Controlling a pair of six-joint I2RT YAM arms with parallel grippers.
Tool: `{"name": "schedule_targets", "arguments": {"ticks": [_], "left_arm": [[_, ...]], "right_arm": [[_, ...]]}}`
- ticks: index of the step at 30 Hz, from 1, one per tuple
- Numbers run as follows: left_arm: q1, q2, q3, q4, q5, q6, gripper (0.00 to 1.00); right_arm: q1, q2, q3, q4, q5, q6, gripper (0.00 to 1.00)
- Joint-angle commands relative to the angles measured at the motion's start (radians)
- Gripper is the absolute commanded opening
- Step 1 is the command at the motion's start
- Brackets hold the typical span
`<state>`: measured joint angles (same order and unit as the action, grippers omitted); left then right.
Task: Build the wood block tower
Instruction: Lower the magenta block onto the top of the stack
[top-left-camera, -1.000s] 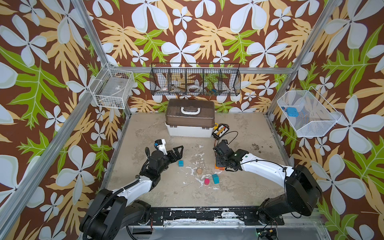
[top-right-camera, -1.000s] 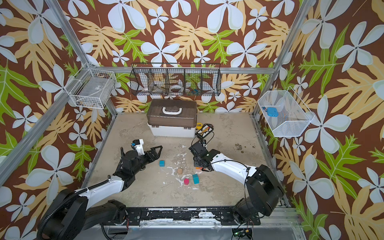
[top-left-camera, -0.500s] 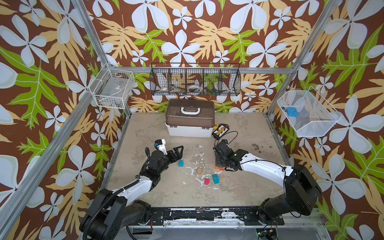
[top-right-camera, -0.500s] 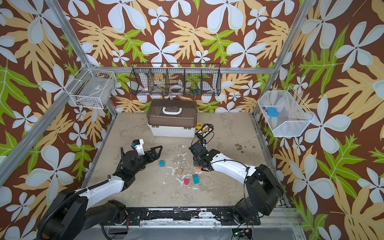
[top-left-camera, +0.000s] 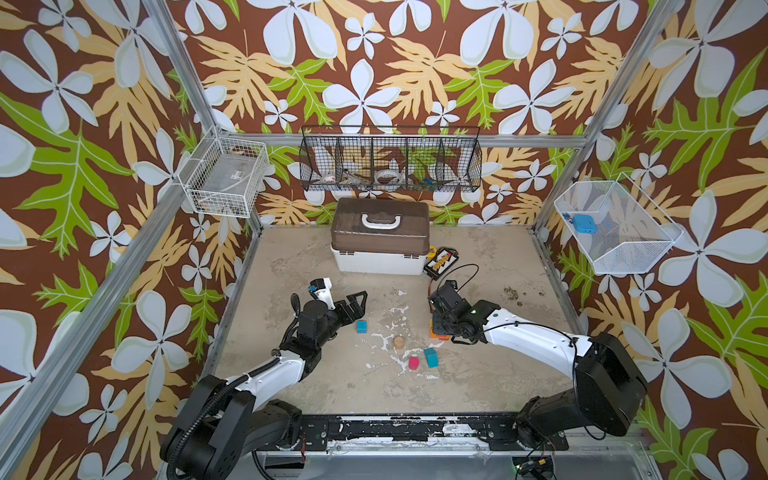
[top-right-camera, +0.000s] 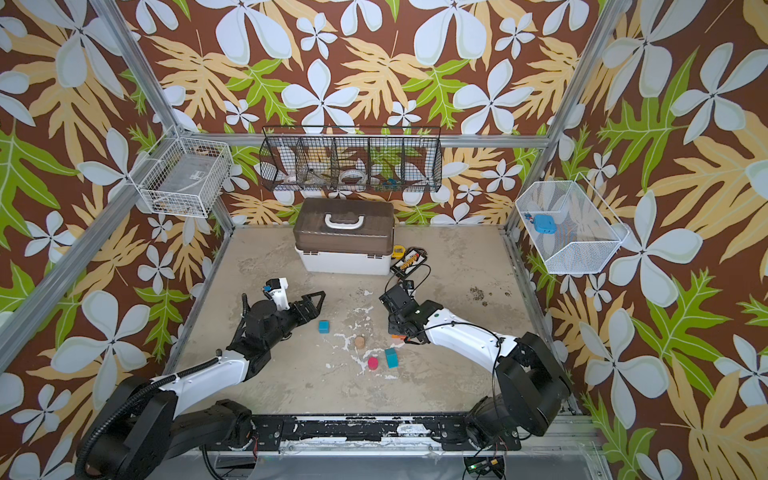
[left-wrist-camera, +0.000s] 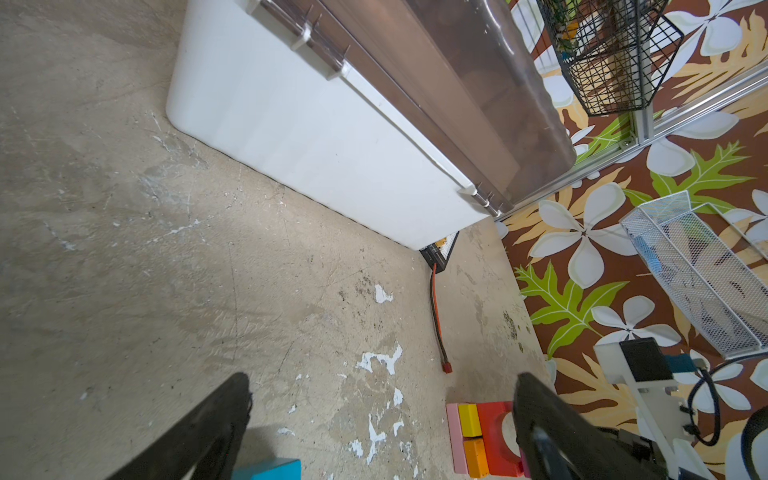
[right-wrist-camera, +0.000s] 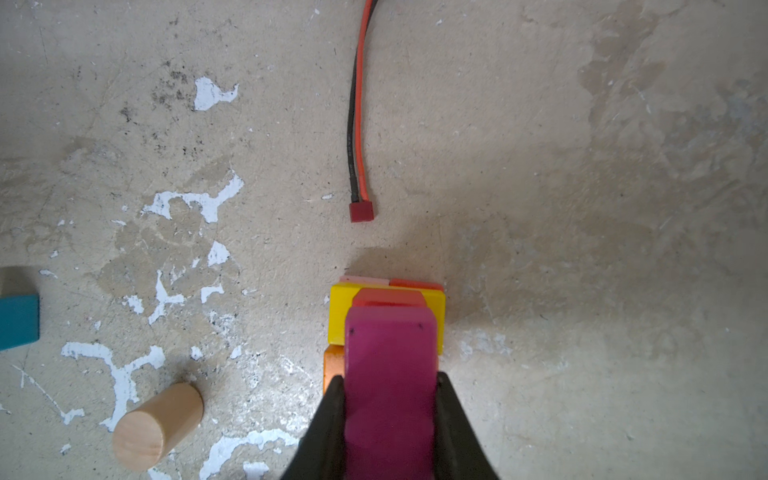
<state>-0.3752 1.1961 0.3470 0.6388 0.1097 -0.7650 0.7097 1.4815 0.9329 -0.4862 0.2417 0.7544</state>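
Table (top-left-camera: 291, 266): beige top, worn, white chipped patches around the middle, dark specks toward the right edge.
- White box with brown lid (top-left-camera: 380, 249) is set at the back, middle.
- Black and yellow pack (top-left-camera: 441, 261) is laid just beside the box's right corner. Its red and black wire (right-wrist-camera: 357, 124) is run forward and ended in a red plug (right-wrist-camera: 361, 212).
- Block stack (top-left-camera: 439, 333) is stood right of middle, near the plug. A pink block touches the table.
- Teal cube (top-left-camera: 362, 326) is placed left of middle.
- Tan cylinder (top-left-camera: 399, 341) is stood on its end near the middle.
- Pink-red cylinder (top-left-camera: 414, 363) and teal block (top-left-camera: 431, 357) are set just beside each other, nearer the front.
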Motion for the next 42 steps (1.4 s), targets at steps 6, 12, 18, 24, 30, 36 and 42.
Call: {"name": "schedule_targets", "arguments": {"ticks": [6,12,18,24,30,36,42], "left_arm": [[0.0,0.003,0.007,0.002,0.002,0.0,1.0],[0.001,0.003,0.007,0.002,0.003,0.0,1.0],[0.001,0.003,0.006,0.003,0.004,0.0,1.0],[0.001,0.003,0.007,0.003,0.005,-0.001,1.0],[0.0,0.003,0.006,0.003,0.005,0.0,1.0],[0.001,0.005,0.006,0.002,0.007,0.0,1.0],[0.0,0.007,0.006,0.005,0.01,-0.002,1.0]], "right_arm": [[0.0,0.016,0.002,0.01,-0.001,0.002,0.24],[0.0,0.025,0.007,0.011,-0.001,0.001,0.24],[0.0,0.024,0.012,0.005,0.005,0.003,0.32],[-0.001,0.022,0.017,-0.002,0.01,0.006,0.39],[0.0,0.018,0.02,-0.007,0.023,0.008,0.39],[0.0,0.023,0.03,-0.018,0.041,0.017,0.42],[-0.001,0.033,0.035,-0.021,0.056,0.023,0.42]]}}
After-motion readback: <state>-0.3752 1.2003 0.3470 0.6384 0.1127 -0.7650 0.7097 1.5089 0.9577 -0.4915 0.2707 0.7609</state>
